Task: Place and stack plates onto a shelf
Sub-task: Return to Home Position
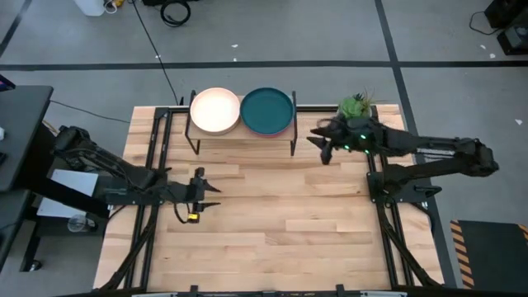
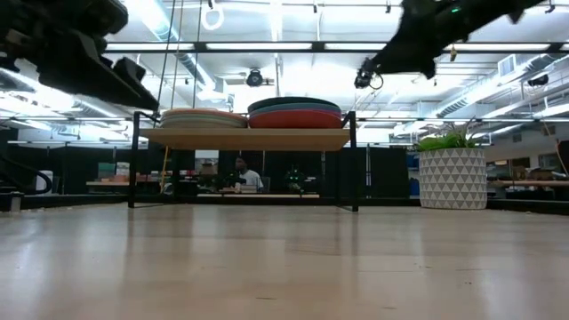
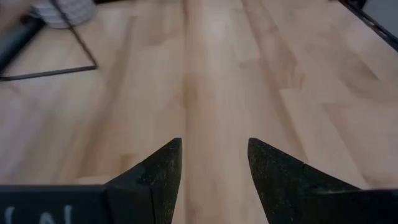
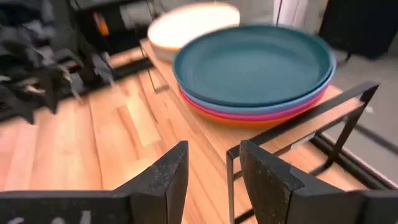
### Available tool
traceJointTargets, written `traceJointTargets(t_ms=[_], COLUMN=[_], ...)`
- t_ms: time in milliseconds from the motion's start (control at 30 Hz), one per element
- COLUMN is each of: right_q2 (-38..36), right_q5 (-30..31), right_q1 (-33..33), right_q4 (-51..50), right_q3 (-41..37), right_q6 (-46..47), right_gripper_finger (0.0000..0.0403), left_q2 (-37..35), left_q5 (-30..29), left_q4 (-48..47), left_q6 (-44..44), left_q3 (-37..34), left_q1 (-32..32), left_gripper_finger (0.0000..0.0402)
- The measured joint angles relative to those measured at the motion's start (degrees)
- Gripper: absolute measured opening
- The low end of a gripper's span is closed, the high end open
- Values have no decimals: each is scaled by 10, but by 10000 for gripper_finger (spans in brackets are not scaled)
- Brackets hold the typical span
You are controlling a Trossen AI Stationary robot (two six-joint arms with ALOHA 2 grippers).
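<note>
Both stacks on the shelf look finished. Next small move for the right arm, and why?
Probably draw the right pincer back from the shelf toward its own side. It hangs open and empty off the shelf's right end; the dark teal plate tops one stack, the peach plate the other, and no plate shows on the table. The left pincer is open, low over the table.

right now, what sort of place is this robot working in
Probably a robotics lab or workshop in an open industrial hall: exposed ducts and strip lights overhead, a grey floor marked with tape lines, and a person seated beyond the shelf.
</note>
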Motion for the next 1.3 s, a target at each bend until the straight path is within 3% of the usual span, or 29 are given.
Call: traceJointTargets(t_ms=[300, 467, 633, 900, 1300], right_q2=[-139, -183, -223, -284, -348], right_q5=[41, 41, 84, 145, 148], right_q1=[75, 109, 150, 181, 179], right_q4=[119, 137, 138, 200, 269], right_q3=[-150, -198, -225, -302, -400], right_q6=[25, 41, 45, -2, -12], right_gripper_finger=[151, 151, 151, 151, 151], left_q2=[-119, -155, -209, -303, -319], left_q5=[-28, -27, -59, -120, -134], left_q4=[-57, 37, 53, 124, 141], left_q6=[5, 15, 2, 51, 94], left_q3=[-1, -69, -123, -186, -197], left_q1=[0, 0, 0, 0, -1], left_gripper_finger=[192, 192, 188, 142, 103])
